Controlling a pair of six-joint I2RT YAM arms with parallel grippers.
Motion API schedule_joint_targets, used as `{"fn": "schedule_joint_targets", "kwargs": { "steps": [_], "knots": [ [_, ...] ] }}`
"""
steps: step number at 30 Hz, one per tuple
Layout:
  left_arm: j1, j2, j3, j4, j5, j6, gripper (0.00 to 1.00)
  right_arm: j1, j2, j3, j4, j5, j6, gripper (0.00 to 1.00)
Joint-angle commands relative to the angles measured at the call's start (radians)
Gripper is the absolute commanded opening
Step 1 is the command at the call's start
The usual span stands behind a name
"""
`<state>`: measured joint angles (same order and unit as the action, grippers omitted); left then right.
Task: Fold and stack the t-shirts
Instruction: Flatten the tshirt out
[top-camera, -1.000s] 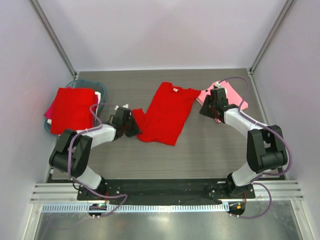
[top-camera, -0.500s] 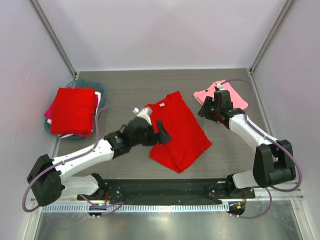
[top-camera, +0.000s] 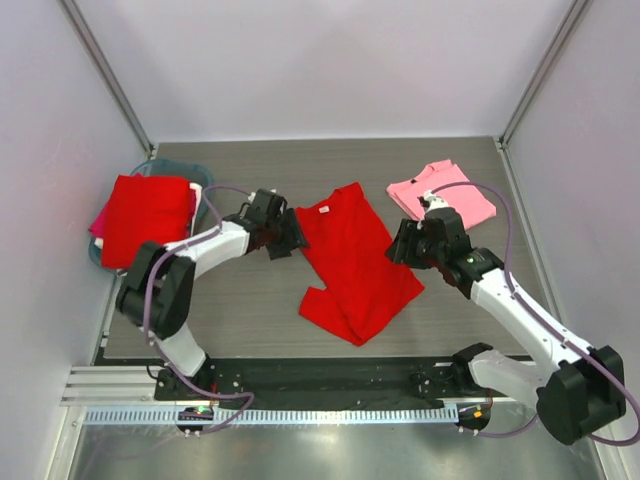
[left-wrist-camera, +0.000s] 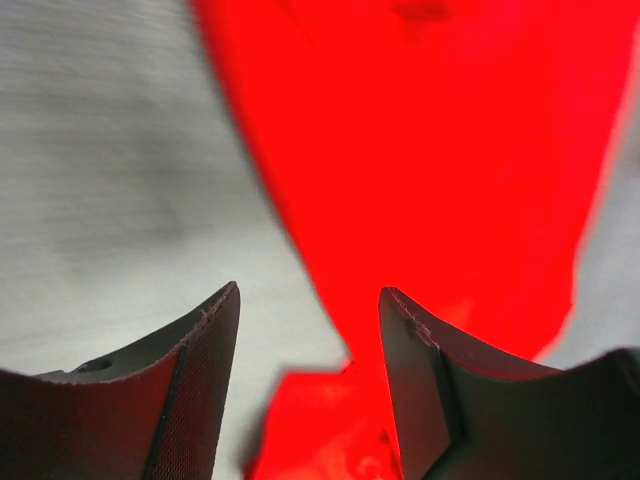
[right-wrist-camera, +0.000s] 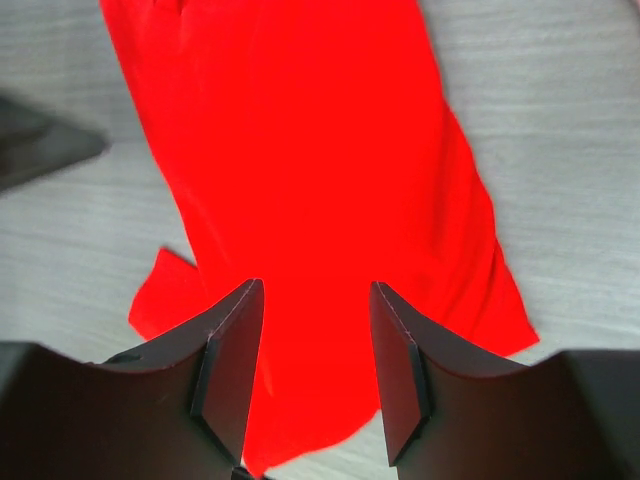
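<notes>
Red tee (top-camera: 352, 262): soft, light, will drape; pinch hem or shoulder edges. Left gripper (top-camera: 290, 238) and right gripper (top-camera: 401, 247) both spread, empty.

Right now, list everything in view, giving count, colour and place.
spread t-shirt: 1, bright red, table centre
pink t-shirt: 1, light pink, folded, far right
stacked t-shirt: 1, red, folded, on top of the basin, left
basin: 1, teal, far left, mostly covered
table: 1, grey wood grain
left end effector: 1, black, open, at the spread t-shirt's left edge
right end effector: 1, black, open, over its right side
</notes>
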<state>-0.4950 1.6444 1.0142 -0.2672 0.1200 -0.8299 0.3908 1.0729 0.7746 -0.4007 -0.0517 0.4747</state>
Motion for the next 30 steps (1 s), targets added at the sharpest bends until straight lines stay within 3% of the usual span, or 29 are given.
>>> {"fn": "schedule_joint_targets", "kwargs": {
  "steps": [1,10,17,20,21,23,25,27,30],
  "knots": [
    [0.073,0.107,0.093,0.059,0.096,-0.008,0.59,0.005,-0.076,-0.041,-0.026,-0.057,0.004,0.53],
    [0.122,0.275,0.245,0.034,0.049,-0.012,0.62,0.061,-0.145,-0.196,-0.024,-0.240,0.094,0.57],
    [0.115,0.345,0.262,0.124,0.078,-0.080,0.60,0.197,-0.157,-0.232,-0.026,-0.198,0.145,0.60],
    [0.111,0.362,0.254,0.155,0.082,-0.092,0.43,0.250,-0.157,-0.224,-0.024,-0.185,0.153,0.60],
    [0.110,0.365,0.247,0.190,0.089,-0.100,0.32,0.266,-0.151,-0.219,-0.026,-0.175,0.153,0.60],
    [0.111,0.367,0.201,0.242,0.092,-0.130,0.19,0.319,-0.136,-0.204,-0.026,-0.160,0.151,0.63],
    [0.108,0.356,0.106,0.376,0.090,-0.158,0.00,0.361,-0.093,-0.181,-0.030,-0.117,0.150,0.65],
    [0.111,0.330,0.051,0.498,0.119,-0.204,0.00,0.437,-0.062,-0.164,-0.047,-0.064,0.165,0.65],
    [0.111,0.218,0.015,0.456,0.061,-0.184,0.00,0.544,-0.013,-0.137,-0.050,0.039,0.192,0.64]
  ]
}}
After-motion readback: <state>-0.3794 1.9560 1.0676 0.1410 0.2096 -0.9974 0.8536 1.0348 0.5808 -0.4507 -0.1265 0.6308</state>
